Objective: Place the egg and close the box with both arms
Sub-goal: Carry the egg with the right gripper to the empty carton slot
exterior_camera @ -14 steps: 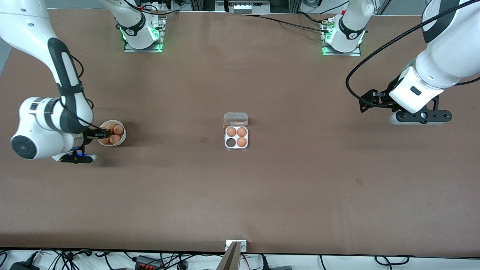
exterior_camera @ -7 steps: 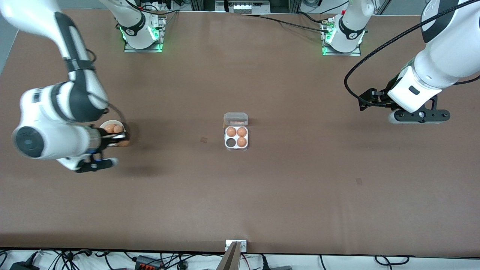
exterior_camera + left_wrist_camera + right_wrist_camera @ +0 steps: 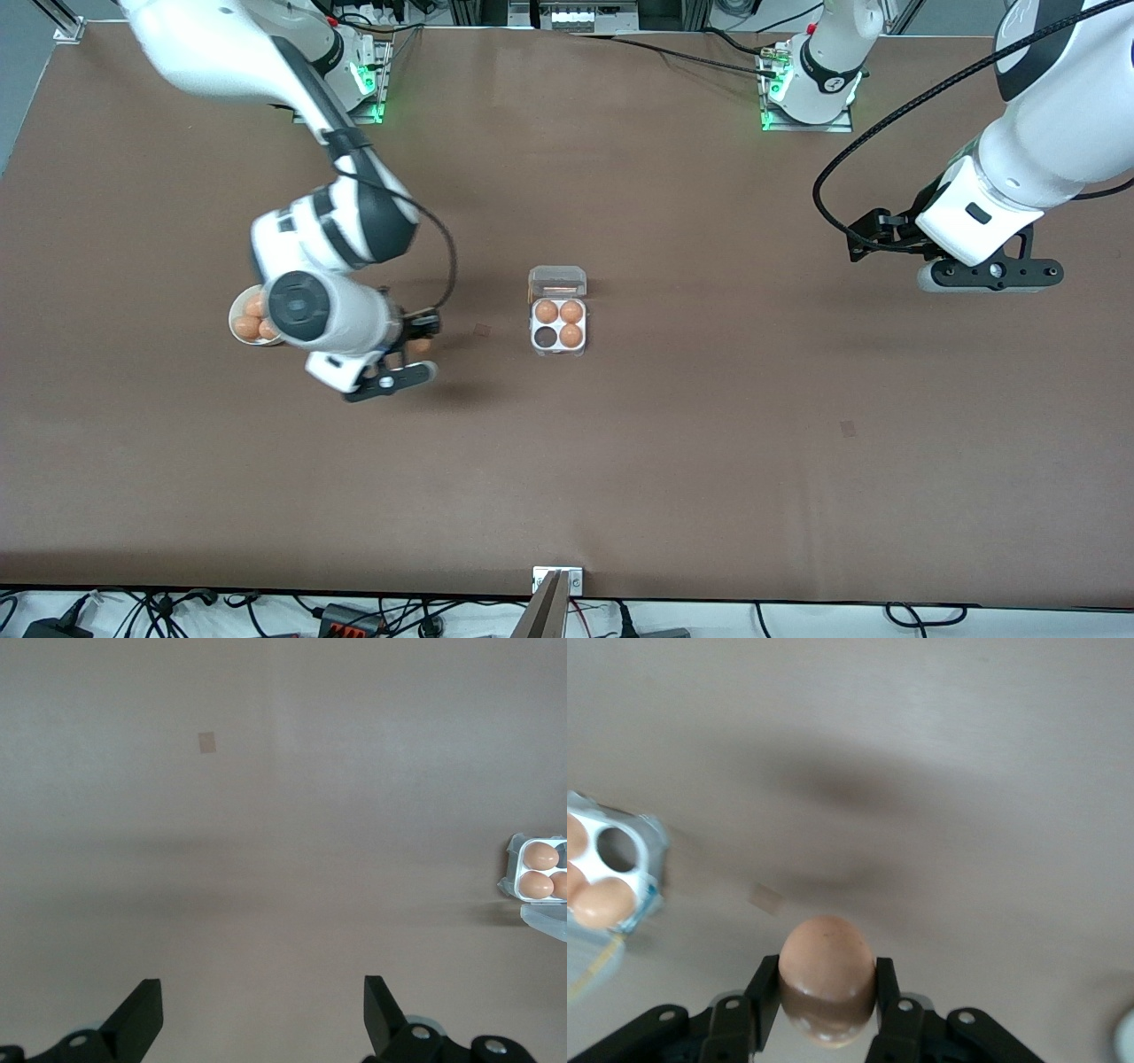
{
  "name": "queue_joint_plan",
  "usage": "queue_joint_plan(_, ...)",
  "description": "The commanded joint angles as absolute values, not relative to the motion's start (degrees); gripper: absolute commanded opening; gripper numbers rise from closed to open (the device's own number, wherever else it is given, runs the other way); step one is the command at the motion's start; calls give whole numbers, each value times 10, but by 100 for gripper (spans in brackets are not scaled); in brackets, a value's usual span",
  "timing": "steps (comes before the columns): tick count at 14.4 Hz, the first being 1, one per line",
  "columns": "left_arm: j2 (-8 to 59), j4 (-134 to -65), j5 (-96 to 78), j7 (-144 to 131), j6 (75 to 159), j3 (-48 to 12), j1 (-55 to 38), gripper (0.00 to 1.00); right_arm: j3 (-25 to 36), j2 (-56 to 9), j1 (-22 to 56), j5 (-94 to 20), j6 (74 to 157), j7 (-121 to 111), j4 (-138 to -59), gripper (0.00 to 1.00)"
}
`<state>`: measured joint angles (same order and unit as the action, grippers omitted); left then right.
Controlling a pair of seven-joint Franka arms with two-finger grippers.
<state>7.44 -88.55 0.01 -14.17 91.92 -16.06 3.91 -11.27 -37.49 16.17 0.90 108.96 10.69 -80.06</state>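
One empty cell remained in the box (image 3: 558, 323), toward the left arm's end from the right hand (image 3: 423, 337), which gripped the egg (image 3: 827, 970) above the surface (image 3: 620, 461), while the left hand (image 3: 263, 1014) waited wide open.

- No text, label, brand, number or sign can be read anywhere — not on the two white robot arms, nor on the brown counter (image 3: 709, 461).
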Motion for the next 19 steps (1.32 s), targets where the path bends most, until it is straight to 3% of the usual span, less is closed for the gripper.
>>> queue_joint_plan(1,78,-871,7,-142,907,-163,39,100,-111,-393,203,9,1119,157,-787,8)
queue_joint_plan(10,78,-871,7,-142,907,-163,38,100,-115,-449,264,8,1248,300,-787,8)
queue_joint_plan(19,78,-871,7,-142,907,-163,38,100,-125,-479,287,8,1278,348,-788,9)
